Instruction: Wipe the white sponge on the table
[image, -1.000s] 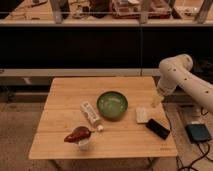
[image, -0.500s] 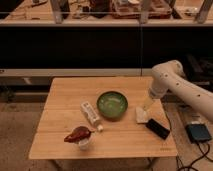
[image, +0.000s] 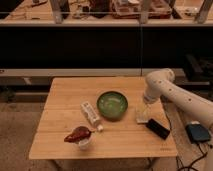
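Note:
The white sponge (image: 142, 118) lies flat on the light-wood table (image: 65, 100), right of the green bowl (image: 112, 105). My white arm reaches in from the right and bends down over the table's right side. The gripper (image: 145, 106) points downward just above the sponge's far edge, open, with nothing in it. I cannot tell whether it touches the sponge.
A black phone (image: 157, 128) lies just right of and in front of the sponge. A white labelled bottle (image: 90, 114) lies left of the bowl. A brown object on a small cup (image: 79, 136) stands at the front left. A blue thing (image: 198, 132) sits on the floor at the right.
The arm has swung left and down from beside the table's right edge, bringing the gripper over the sponge.

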